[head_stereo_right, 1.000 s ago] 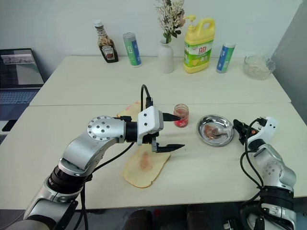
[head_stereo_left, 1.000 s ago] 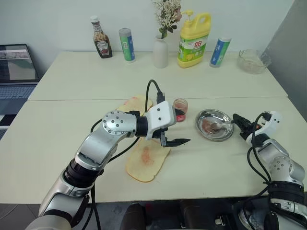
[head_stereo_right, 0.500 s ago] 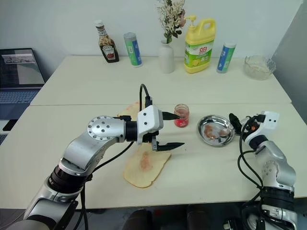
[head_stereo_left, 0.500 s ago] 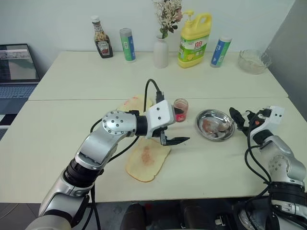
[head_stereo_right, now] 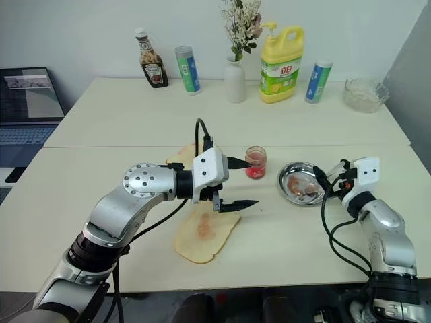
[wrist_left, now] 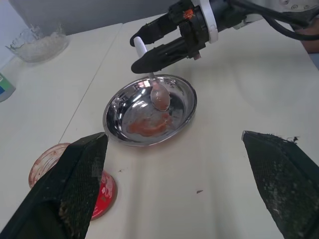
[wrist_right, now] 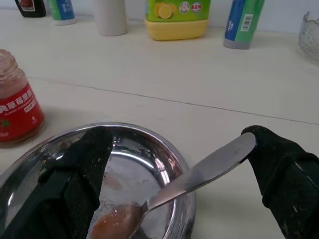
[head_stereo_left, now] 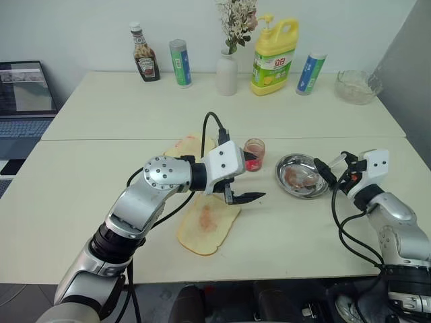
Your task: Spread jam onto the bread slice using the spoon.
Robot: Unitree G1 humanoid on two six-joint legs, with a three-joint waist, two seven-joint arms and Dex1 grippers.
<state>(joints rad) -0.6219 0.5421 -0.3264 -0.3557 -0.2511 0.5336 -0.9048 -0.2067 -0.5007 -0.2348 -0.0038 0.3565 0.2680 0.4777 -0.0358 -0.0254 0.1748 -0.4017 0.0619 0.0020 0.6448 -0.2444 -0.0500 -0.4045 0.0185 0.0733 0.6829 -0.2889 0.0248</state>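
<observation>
Spoon [wrist_left: 158,94] rests face-up in the steel dish [wrist_left: 114,107] at right of centre, handle leaning against one finger of my right gripper [head_stereo_left: 326,172], whose fingers are apart. Closing off-centre could flick it out, smearing jam. My left gripper [head_stereo_left: 244,183], spread wide, hovers above the bread slice [head_stereo_left: 205,225].

The yellow detergent bottle [head_stereo_left: 273,56] has a green label with two Chinese characters, probably "立白". The jam jar [wrist_right: 17,102] carries a red label with white Chinese characters, too cropped to read. Other labels are illegible.
</observation>
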